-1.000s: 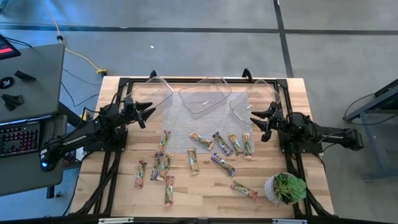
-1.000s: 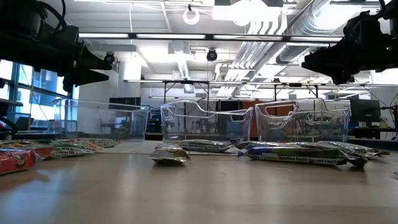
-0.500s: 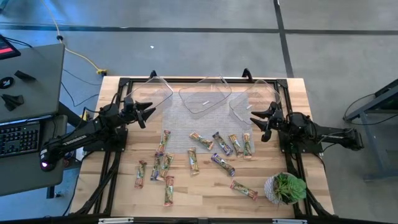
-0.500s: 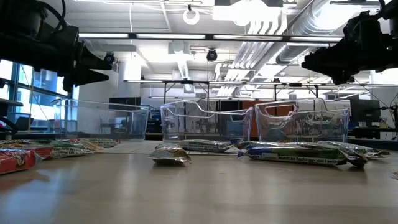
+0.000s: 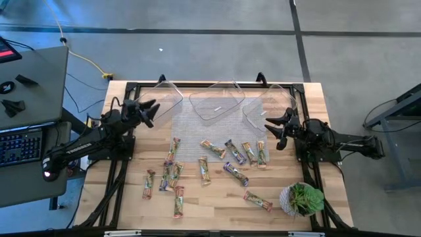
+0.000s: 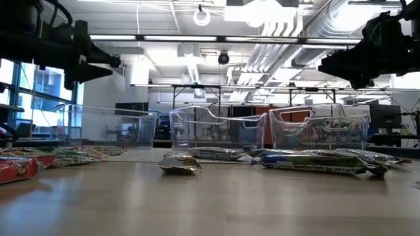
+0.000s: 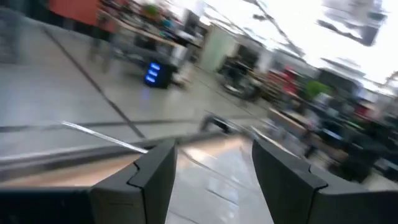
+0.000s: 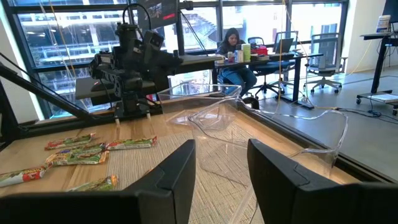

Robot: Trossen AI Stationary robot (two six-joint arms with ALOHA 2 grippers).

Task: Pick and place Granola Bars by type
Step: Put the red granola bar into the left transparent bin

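Granola Bars (image 5: 206, 163) scattered flat across the bench (image 5: 217, 204) middle, lying toward its front edge from both raised grippers, left gripper (image 5: 148, 109) and right gripper (image 5: 272, 128) seemingly about equally near, jaws spread, holding nothing.

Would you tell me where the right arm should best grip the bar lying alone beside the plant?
Probably from straight above, jaws across the narrow middle of the bar: it lies flat and slanted, clear of other bars, though the plant sits close on its outer side.

Green-tan, purple and red-orange granola bars (image 5: 233, 151), clear tubs (image 5: 217, 100), grey mat (image 5: 197, 128) possibly woven, green plant (image 5: 302, 197)
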